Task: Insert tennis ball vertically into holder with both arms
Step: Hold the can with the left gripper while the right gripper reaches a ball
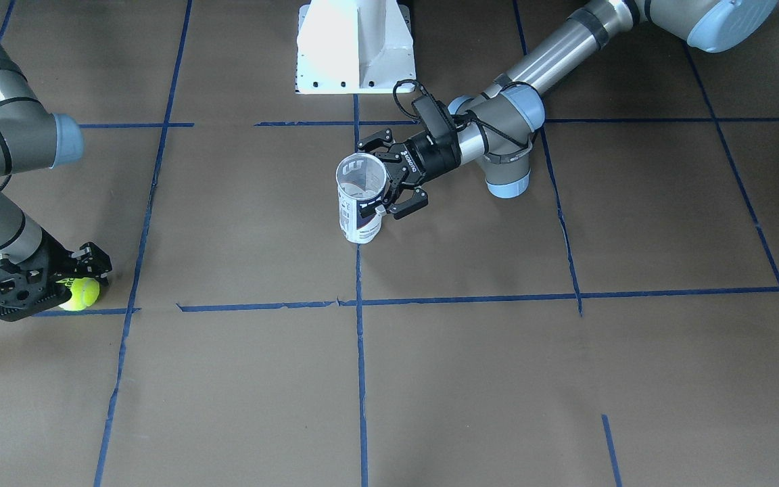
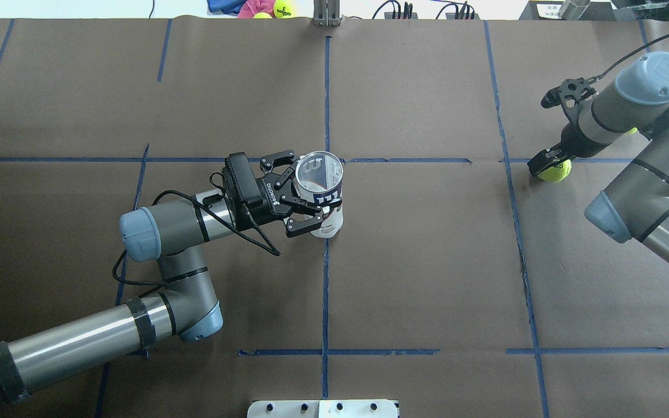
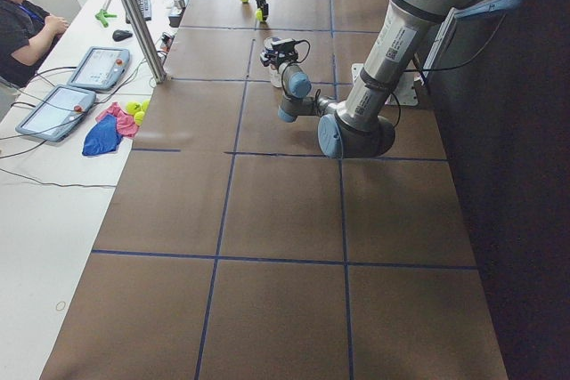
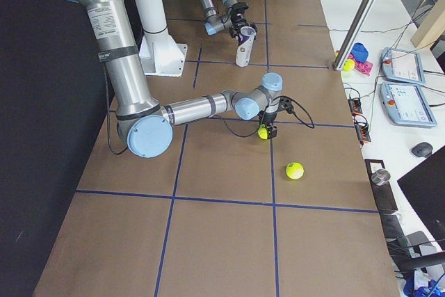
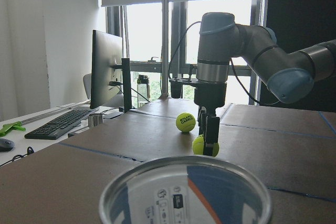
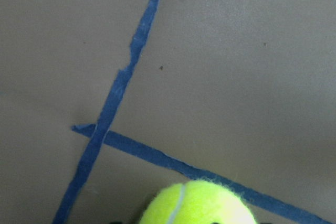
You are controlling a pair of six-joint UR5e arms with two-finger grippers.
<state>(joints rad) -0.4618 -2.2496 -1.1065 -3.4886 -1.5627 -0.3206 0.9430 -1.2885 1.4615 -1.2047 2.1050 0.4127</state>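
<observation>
Steadying the holder (image 2: 320, 174) upright in its clamp, the left gripper (image 2: 306, 188) waits while the right gripper (image 1: 78, 281), closing on the tennis ball (image 1: 85, 294), must next lift and carry it overhead.

The holder (image 2: 322, 184) stands upright near the middle of the worktop (image 2: 427, 278), between the fingers of the left tool (image 2: 305, 194). Well to the robot's right, the right tool (image 2: 550, 165) sits over a tennis ball (image 2: 557, 171) on the worktop. A second ball (image 4: 295, 170) lies apart, nearer the right end.
</observation>
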